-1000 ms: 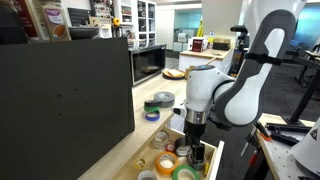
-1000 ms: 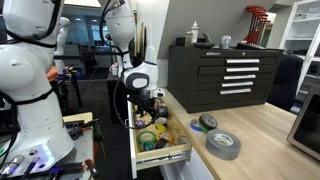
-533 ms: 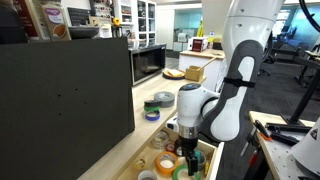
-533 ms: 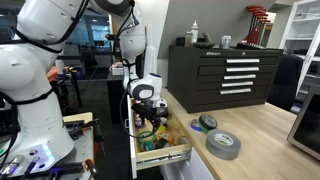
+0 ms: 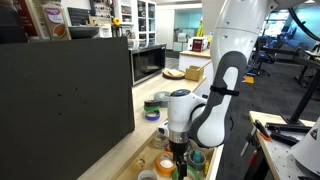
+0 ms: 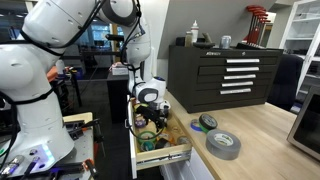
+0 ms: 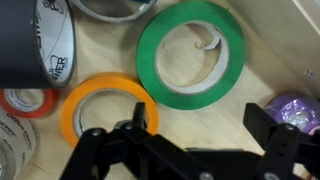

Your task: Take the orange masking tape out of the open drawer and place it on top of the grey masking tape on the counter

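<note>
One finger [image 7: 136,122] of the spread, empty hand [image 7: 200,138] overlaps the orange masking tape [image 7: 100,85].

Light wooden bench [image 6: 265,140], seen in both exterior views. A black tool chest [image 6: 220,75] stands on it, and a microwave [image 5: 150,63] stands further along the same surface. The grey masking tape [image 6: 223,144] lies flat on bare wood near the bench's front edge, between chest and microwave. Just beside it lie a green roll [image 5: 152,106] and a blue roll [image 5: 151,116], close together and possibly touching; the resolution does not settle this.
</note>
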### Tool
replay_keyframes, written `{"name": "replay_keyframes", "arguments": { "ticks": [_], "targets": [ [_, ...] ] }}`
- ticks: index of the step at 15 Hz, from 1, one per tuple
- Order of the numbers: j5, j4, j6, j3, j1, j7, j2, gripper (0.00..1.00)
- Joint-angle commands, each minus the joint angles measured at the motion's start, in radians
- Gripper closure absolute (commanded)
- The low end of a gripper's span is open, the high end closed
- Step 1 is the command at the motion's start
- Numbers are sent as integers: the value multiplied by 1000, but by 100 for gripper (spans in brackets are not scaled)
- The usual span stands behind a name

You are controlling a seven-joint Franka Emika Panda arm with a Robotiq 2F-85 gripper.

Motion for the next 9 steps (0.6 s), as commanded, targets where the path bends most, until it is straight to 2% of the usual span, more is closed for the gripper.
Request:
{"name": "replay_keyframes", "arguments": {
  "ticks": [1,9],
  "targets": [
    [-26,71,-18,30,-38,18,62,0],
    [-38,183,-18,38,-51,14,158,0]
  ]
}}
